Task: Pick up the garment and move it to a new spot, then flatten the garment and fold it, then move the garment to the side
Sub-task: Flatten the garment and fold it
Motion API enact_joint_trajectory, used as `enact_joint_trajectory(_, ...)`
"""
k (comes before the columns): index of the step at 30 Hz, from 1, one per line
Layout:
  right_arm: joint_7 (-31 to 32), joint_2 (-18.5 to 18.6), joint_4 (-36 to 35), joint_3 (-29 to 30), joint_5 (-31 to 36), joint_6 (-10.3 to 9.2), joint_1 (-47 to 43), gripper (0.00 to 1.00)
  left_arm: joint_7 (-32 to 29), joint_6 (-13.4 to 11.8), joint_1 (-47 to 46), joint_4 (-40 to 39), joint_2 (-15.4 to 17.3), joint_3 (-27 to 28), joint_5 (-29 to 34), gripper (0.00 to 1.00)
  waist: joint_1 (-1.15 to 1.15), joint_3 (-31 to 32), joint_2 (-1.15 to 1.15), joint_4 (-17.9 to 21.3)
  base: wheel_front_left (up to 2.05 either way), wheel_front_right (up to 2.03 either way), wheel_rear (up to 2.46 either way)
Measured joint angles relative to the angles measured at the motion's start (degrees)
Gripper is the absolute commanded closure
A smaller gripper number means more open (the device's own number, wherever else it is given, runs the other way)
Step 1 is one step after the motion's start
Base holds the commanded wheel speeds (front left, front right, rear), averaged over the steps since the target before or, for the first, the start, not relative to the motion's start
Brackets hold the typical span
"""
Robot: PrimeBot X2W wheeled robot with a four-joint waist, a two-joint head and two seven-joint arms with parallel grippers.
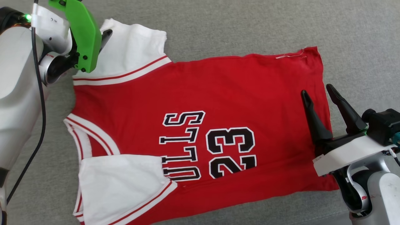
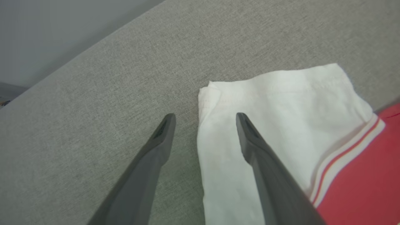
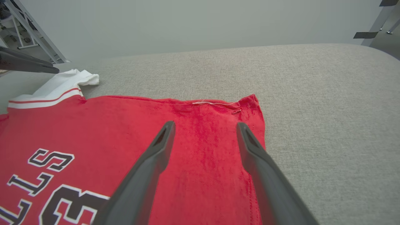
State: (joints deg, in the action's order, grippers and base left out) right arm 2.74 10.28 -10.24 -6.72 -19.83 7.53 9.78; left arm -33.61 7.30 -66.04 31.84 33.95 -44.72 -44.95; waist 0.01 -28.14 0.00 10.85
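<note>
Currently garment (image 1: 200, 93) spread on grey fabric surface (image 1: 250, 25); left pincer (image 2: 205, 115), right pincer (image 3: 205, 123) both parted, empty

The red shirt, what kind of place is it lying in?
Probably a robot lab or workshop, not a bedroom. The red shirt lies on a wide grey cloth-covered surface, a bare pale wall stands behind it, and metal stand legs show at the corners.

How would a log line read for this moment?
garment: spread flat | left gripper: open at white sleeve edge | right gripper: open over hem
</note>
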Motion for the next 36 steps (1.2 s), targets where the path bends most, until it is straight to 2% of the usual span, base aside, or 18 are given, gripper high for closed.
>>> enact_joint_trajectory(6, -0.8, -0.3, 1.6, -0.6, 0.0, 0.0, 0.3, 0.0, -0.2, 0.0, -2.7, 5.3, 0.3, -3.0, -0.9, 0.0, 0.0, -2.6, 0.0, 2.4, 0.0, 0.0, 0.0)
enact_joint_trajectory(14, -1.4, -0.3, 2.8, -1.6, -0.1, 0.0, 1.2, 0.0, 0.4, 0.1, -6.3, 12.6, -0.7, -3.1, -1.2, 0.0, 0.0, -3.9, 0.0, 3.6, 0.0, 0.0, 0.0)
enact_joint_trajectory(15, -1.4, -0.2, 2.9, -1.7, -0.1, 0.0, 1.2, 0.0, -0.1, 0.1, -6.5, 13.1, -1.1, -3.1, -1.7, 0.08, 0.0, -3.8, 0.0, 3.5, 0.0, 0.0, 0.0)
enact_joint_trajectory(16, -1.4, -0.2, 3.1, -1.7, -0.1, 0.0, 1.2, 0.0, -0.9, 0.1, -6.6, 13.3, -1.4, -3.1, -2.7, 0.66, 0.0, -3.7, 0.0, 3.4, 0.0, 0.0, 0.0)
enact_joint_trajectory(17, -1.4, -0.1, 3.2, -1.7, -0.1, 0.0, 1.2, 0.0, -1.5, 0.0, -6.6, 13.4, -1.6, -3.1, -3.9, 1.0, 0.0, -3.7, 0.0, 3.3, 0.0, 0.0, 0.0)
enact_joint_trajectory(22, -1.4, 0.4, 3.8, -1.7, -0.1, 0.0, 1.3, 0.0, -1.4, 0.0, -6.1, 13.3, -2.3, -3.7, -6.9, 1.0, 0.0, -3.0, 0.0, 2.8, 0.0, 0.0, 0.0)
enact_joint_trajectory(31, 2.3, 3.4, 4.1, -1.0, -0.1, 0.0, 1.2, 0.0, 9.6, 0.0, -1.7, 14.8, -4.1, -3.7, -8.2, 1.0, 0.0, 0.8, 0.0, 1.4, 0.0, 0.0, 0.0)
enact_joint_trajectory(33, 4.8, 5.0, 3.8, -0.7, -0.1, 0.0, 1.2, 0.0, 11.4, 0.0, -1.1, 14.1, -4.4, -3.6, -8.6, 1.0, 0.0, 2.0, 0.0, 0.8, 0.0, 0.0, 0.0)
enact_joint_trajectory(34, 10.4, 8.0, 3.5, -0.1, -0.6, 0.0, 1.3, 0.0, 13.2, 0.0, -0.6, 11.7, -4.4, -3.9, -9.1, 1.0, 0.0, 3.2, 0.0, -0.6, 0.0, 0.0, 0.0)
enact_joint_trajectory(36, 13.9, 9.6, 3.5, 0.1, -0.8, 0.0, 1.7, 0.0, 13.7, 0.0, -0.4, 10.0, -4.1, -4.2, -9.6, 1.0, 0.0, 3.7, 0.0, -1.5, 0.0, 0.0, 0.0)
